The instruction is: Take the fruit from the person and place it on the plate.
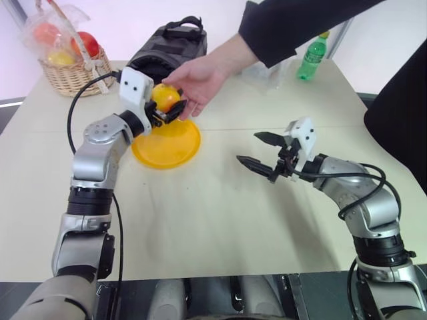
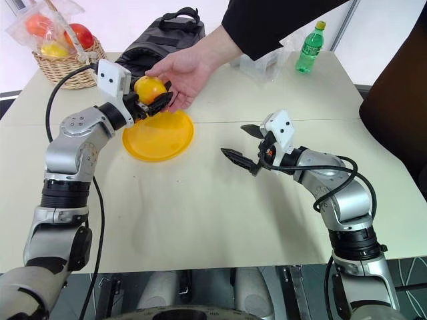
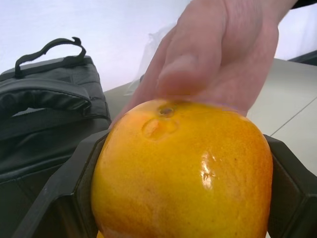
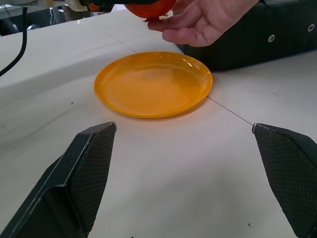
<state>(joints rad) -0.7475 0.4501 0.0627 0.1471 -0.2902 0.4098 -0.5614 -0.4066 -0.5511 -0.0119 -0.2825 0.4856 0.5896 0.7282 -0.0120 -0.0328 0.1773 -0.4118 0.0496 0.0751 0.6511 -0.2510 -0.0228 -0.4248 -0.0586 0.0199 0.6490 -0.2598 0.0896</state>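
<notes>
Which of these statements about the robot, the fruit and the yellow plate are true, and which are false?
1. The round yellow-orange fruit sits between the left gripper's black fingers. True.
2. The person's bare hand is away from the fruit. False: it touches it.
3. The fruit lies on the flat bright yellow plastic plate. False: it is held above the plate's far edge.
4. The right gripper is open and holds nothing. True.
5. A green plastic bottle stands on the pale table. True.
</notes>
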